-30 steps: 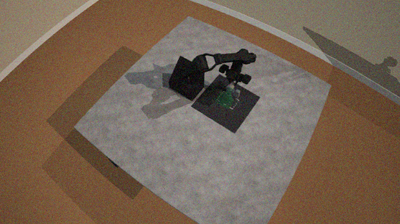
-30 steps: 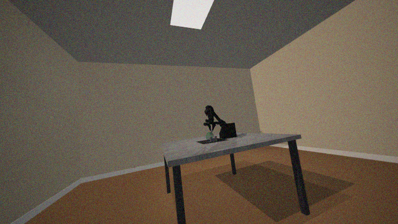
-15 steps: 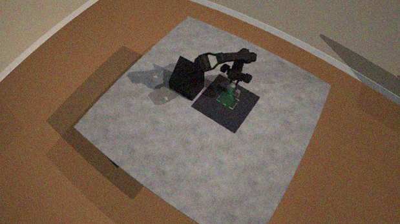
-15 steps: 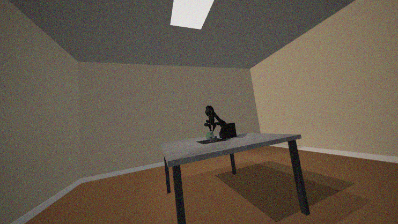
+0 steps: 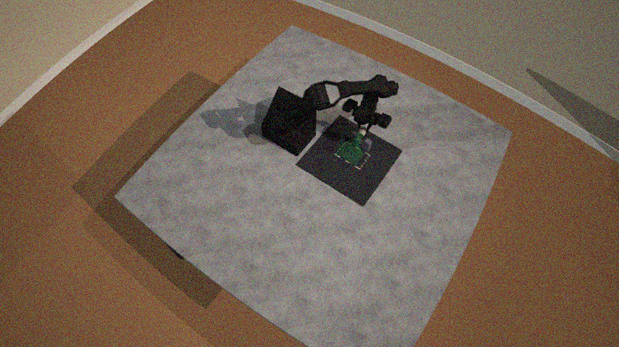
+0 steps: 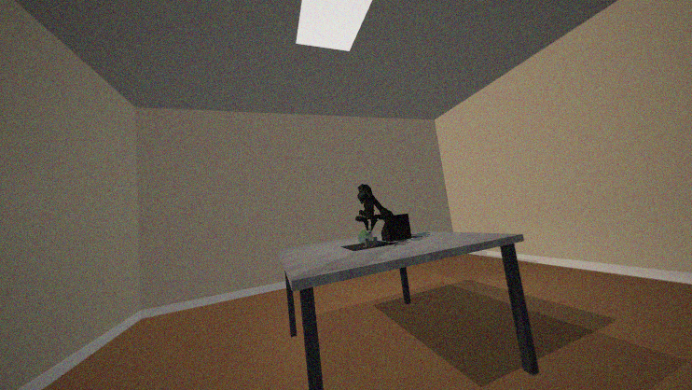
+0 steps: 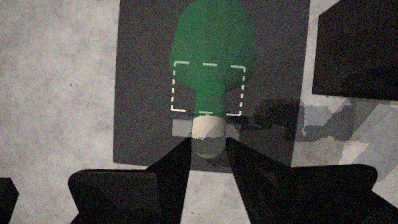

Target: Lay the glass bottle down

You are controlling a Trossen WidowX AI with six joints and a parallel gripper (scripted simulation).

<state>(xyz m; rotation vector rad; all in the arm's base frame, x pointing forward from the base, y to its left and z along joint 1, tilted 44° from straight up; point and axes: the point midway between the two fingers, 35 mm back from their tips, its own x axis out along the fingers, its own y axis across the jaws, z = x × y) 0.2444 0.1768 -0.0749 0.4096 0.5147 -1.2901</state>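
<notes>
One table (image 5: pixel 305 234) (image 6: pixel 387 263), grey top, four dark legs (image 6: pixel 311 339) in exterior view. One arm (image 5: pixel 355 88) (image 6: pixel 379 204), black, with one dark base block (image 5: pixel 289 122) (image 6: pixel 397 227) (image 7: pixel 362 50) left of the mat in top view. One dark mat (image 5: pixel 365 191) (image 6: pixel 352 247) (image 7: pixel 142 100) — nearer the table's far edge than its near edge in top view, a narrow strip of table between it and the block. More room on the near side and to the right, up to the table edges.

One green glass bottle (image 5: pixel 352 151) (image 6: pixel 364 236) (image 7: pixel 212 45), over the mat; pale neck end toward the gripper. One gripper (image 5: pixel 364 128) (image 6: pixel 369 229) (image 7: pixel 208 142), two fingers pinching the bottle at its neck end. Body overlaps the one dashed outline (image 5: pixel 356 166) (image 7: pixel 173 95), but in wrist view sticks out past its top edge. Can't tell if the body touches the mat. One grey rest (image 5: pixel 367 144) (image 7: pixel 181 127), partly hidden behind the neck in wrist view — neck seated in it or above it, can't tell.
</notes>
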